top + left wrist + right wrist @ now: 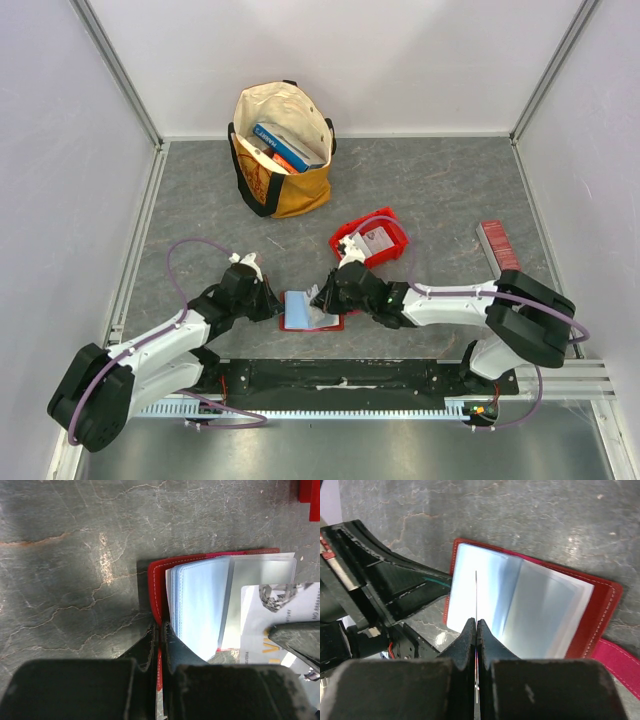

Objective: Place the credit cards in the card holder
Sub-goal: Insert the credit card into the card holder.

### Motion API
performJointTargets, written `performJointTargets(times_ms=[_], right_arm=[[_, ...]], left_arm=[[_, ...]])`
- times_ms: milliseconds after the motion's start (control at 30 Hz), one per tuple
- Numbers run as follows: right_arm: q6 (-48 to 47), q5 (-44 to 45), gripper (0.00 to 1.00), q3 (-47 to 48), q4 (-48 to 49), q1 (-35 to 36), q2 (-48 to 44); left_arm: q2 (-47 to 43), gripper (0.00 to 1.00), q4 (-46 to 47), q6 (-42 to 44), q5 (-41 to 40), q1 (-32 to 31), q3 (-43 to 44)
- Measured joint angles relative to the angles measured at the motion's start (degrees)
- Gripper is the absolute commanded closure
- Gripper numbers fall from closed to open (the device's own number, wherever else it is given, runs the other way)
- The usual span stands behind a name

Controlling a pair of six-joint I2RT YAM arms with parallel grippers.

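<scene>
While edge-on, card point(476, 587) in right gripper point(476, 626)

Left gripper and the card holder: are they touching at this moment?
Touching. The left wrist view shows the left gripper shut on the red cover edge of the card holder.

On the table point(440, 190), the card holder point(302, 312) lies before the bin point(397, 228) and bag point(300, 195).

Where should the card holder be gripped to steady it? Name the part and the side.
The card holder by its red cover rim, from the left arm's side: the rim juts past the clear sleeves, where the left gripper pinches it.
</scene>
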Motion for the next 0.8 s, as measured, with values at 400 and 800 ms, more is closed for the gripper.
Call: performJointTargets(times_ms=[400,800], right_arm=[[6.7,3.2,1.0,-10.5,14.1,0.0,2.2],[10.4,3.5,1.0,-12.8,23.9,0.0,6.6]], left_arm=[[0.9,0.98,2.6,-0.6,1.2,0.0,-0.7],[1.8,0.98,4.1,-1.1,1.9,0.0,-0.9]])
